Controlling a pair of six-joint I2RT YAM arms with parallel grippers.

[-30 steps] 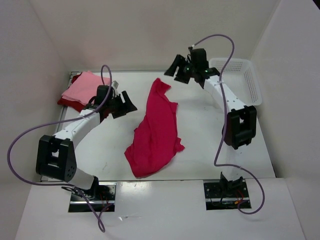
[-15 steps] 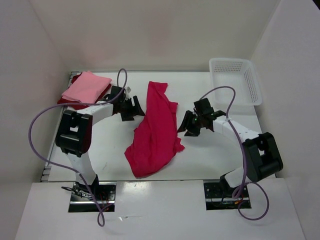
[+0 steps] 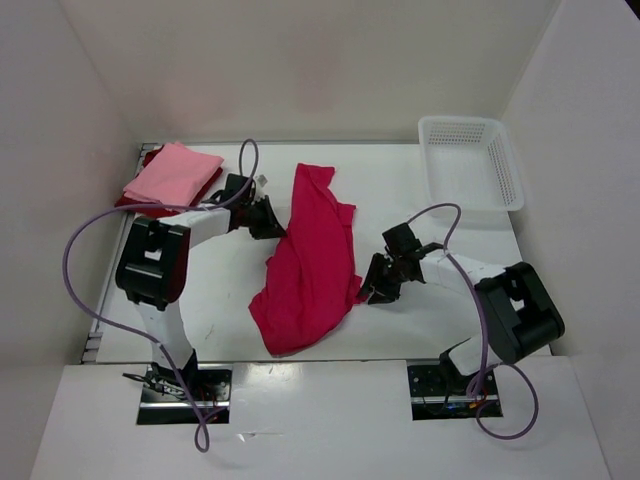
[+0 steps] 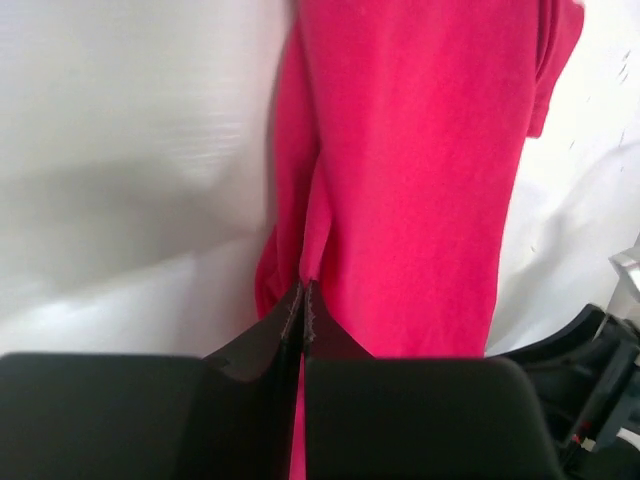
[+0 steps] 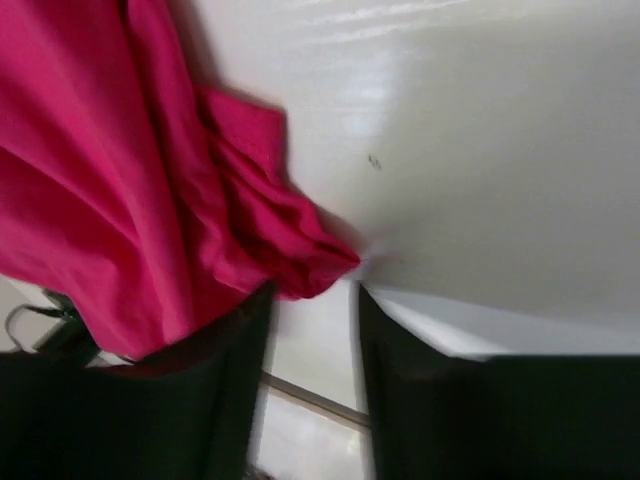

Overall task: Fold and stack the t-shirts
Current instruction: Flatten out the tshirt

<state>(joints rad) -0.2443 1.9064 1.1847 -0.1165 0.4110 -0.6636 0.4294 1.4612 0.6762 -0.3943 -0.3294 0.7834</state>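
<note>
A crimson t-shirt (image 3: 310,260) lies crumpled lengthwise in the middle of the table. My left gripper (image 3: 272,222) sits at its left edge, and in the left wrist view the left gripper (image 4: 303,290) is shut on a raised fold of the crimson t-shirt (image 4: 420,160). My right gripper (image 3: 372,290) is low at the shirt's right edge. In the right wrist view the right gripper (image 5: 312,295) stands open, with a bunched corner of the crimson t-shirt (image 5: 150,200) reaching just between its tips. A folded light pink t-shirt (image 3: 172,172) rests on a dark red t-shirt (image 3: 128,204) at the back left.
A white mesh basket (image 3: 512,180) stands at the back right corner. White walls close in the table on the left, back and right. Purple cables loop from both arms over the table.
My left gripper slid to the shirt's left edge and closed on a fold. My right arm swung from beside the basket down to the shirt's right edge.
</note>
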